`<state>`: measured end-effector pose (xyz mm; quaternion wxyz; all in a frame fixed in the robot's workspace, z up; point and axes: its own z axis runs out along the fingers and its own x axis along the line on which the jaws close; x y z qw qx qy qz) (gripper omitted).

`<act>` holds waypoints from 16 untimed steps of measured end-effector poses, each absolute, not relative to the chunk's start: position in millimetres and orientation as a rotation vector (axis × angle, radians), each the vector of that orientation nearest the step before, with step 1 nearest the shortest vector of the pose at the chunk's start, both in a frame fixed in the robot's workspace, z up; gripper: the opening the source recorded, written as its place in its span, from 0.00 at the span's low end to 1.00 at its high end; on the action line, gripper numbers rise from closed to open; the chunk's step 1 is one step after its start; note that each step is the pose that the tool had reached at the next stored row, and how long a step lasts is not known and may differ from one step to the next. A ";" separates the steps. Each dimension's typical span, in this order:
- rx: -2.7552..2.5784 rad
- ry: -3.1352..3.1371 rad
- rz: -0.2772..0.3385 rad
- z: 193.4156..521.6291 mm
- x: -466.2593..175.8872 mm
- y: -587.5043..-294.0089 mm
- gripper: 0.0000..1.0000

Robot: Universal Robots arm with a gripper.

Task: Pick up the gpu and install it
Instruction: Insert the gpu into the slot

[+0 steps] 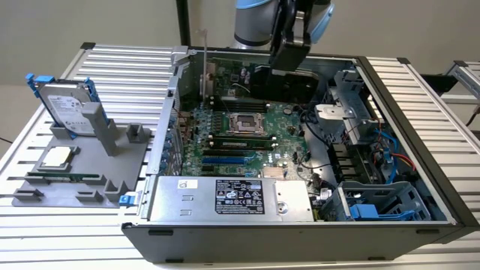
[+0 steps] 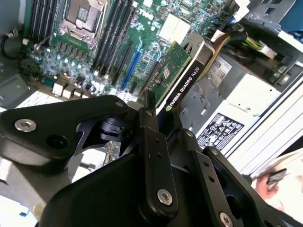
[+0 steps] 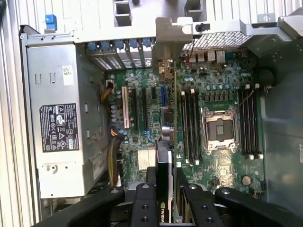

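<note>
My claw (image 1: 287,66) is clamped on the gpu (image 1: 284,84), one finger (image 3: 143,205) on each flat face, gripping the end away from the silver bracket (image 3: 171,38). The card stands on edge inside the open case (image 1: 420,185), over the motherboard (image 1: 248,143); in the exterior view it sits at the side of the board away from the power supply (image 1: 225,197). The black shroud faces the power supply, and the second wrist view shows the green board face of the gpu (image 2: 176,71). In the first wrist view the card's edge runs alongside the memory slots (image 3: 189,123), between them and the blue slot (image 3: 163,93), with the bracket up at the case's rear openings. Can't tell whether the lower edge touches any slot. On the exterior view's left, outside the case, a grey fixture (image 1: 82,163) holds a hard drive in a blue frame (image 1: 66,107), upright and well apart from the card.
</note>
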<state>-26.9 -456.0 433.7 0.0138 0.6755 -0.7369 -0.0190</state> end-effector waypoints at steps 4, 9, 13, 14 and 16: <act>2.151 -2.249 -0.058 433.7 -26.9 -455.9 0.00; 2.208 -2.192 -0.057 433.7 -26.9 -455.8 0.00; 2.231 -2.167 -0.056 433.4 -26.9 -455.8 0.00; 2.232 -2.168 -0.054 432.5 -26.9 -455.8 0.00; 2.234 -2.170 -0.050 429.4 -26.8 -455.8 0.00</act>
